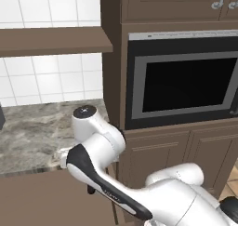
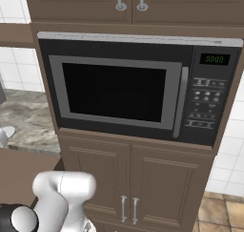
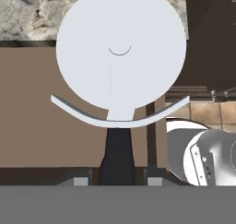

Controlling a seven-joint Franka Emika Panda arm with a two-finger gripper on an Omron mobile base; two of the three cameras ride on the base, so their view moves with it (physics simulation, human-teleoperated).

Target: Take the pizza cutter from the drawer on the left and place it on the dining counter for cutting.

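Cutter (image 3: 120,52) held in jaws, closed on its black handle, wheel at 12 o'clock, above the brown drawer (image 3: 46,121). Step: carry. Next: turn base w/ arm toward dining surface, set down.

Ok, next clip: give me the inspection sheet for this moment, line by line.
Surface: marble worktop backed by white tiles, with a brown shelf above it.
Job's things: pizza cutter close before the hand camera, wheel up, black handle running down between the fingertips; an open brown drawer lies behind it.
Clutter: a dark object at the worktop's left edge, too cropped to name.
Grippers: gripper shut on the cutter's handle.
Cables: nothing seen.
Surroundings: built-in microwave in brown cabinetry, cabinet doors with vertical handles below, tiled floor at the right.
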